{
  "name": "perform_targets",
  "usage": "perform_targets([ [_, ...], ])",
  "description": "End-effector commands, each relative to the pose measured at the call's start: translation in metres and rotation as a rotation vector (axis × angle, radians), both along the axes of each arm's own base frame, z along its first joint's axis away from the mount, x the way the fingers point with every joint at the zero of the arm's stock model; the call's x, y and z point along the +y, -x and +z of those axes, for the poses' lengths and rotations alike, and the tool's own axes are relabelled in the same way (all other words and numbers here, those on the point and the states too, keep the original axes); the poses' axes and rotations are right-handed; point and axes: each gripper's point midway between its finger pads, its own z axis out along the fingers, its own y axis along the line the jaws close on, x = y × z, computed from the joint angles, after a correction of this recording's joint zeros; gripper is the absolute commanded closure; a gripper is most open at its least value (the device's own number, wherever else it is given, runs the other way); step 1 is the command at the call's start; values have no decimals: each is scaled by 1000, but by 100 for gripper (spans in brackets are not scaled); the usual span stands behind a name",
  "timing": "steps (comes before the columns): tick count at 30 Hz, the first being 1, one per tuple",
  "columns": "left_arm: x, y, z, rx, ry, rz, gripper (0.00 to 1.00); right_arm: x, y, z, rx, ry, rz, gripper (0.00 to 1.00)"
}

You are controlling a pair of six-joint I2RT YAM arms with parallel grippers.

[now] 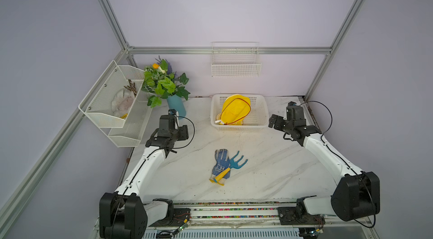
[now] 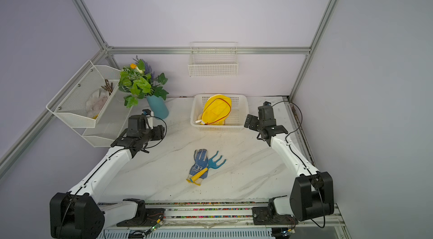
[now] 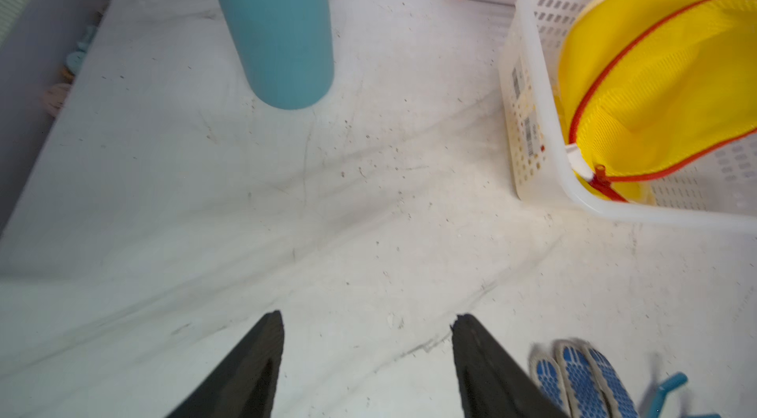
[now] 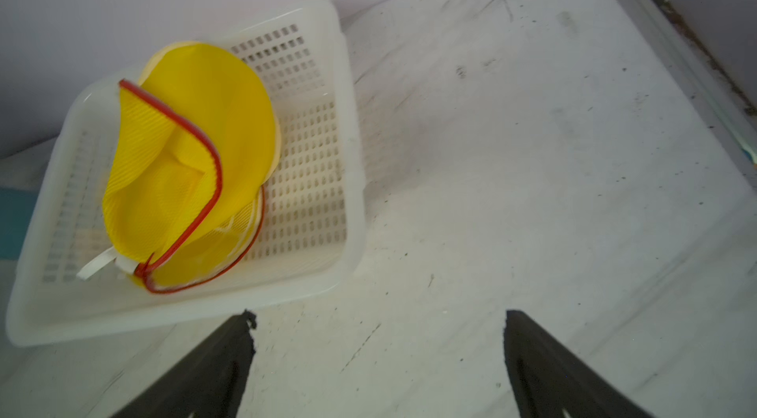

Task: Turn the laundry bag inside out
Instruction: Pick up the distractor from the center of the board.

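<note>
Ahead of the left gripper (image 3: 366,321), in its wrist view, I am seeing only bare marble table (image 3: 368,211). Its jaws are standing apart with nothing between them. The laundry bag (image 3: 655,80) is sitting in the white basket (image 3: 528,108), beyond the jaws and off to their right, well apart from them. The blue vase (image 3: 278,26) is standing ahead on the other side, and the glove (image 3: 585,375) is showing past the right-hand jaw.

Going to the right wrist view, the right gripper (image 4: 377,317) is holding its jaws spread wide and empty. The bag is lying ahead and to their left, slumped in the basket. Its red zipper trim (image 4: 213,158) is gaping and the white tab (image 4: 96,266) is hanging at the end nearer the jaws.

In both top views the bag (image 1: 235,109) (image 2: 216,109) is lying between the two grippers and farther out than either, and neither is touching it.

I am judging the reach to be the step in hand. I am planning to bring the left jaws over the basket's near wall and pinch the red edge close to the tab, not the loose mesh. The right jaws should be taking the opposite lip. I am expecting the light basket to drag, so I am meaning to lift the bag clear before pushing its bottom through the mouth
</note>
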Motion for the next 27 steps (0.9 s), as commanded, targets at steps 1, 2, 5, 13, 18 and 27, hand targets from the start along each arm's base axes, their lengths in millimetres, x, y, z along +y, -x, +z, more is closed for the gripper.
perform_targets([
  [1, -28, 25, -5, 133, 75, -44, 36, 51, 46, -1, 109, -27, 130, 0],
  [2, -36, 32, -14, 177, 89, -60, 39, 64, 56, -8, 135, -35, 159, 0],
  [5, -66, 51, -37, 313, 106, -130, 41, 83, 82, -33, 227, -25, 207, 0],
  [13, -175, 87, -71, 531, 52, -425, 32, 77, 91, -53, 286, 66, 207, 0],
  [18, -203, 98, -82, 572, 15, -506, 28, 75, 87, -54, 305, 104, 209, 0],
  [27, -225, 130, -106, 695, -132, -645, 11, 61, 91, -59, 320, 158, 168, 0],
])
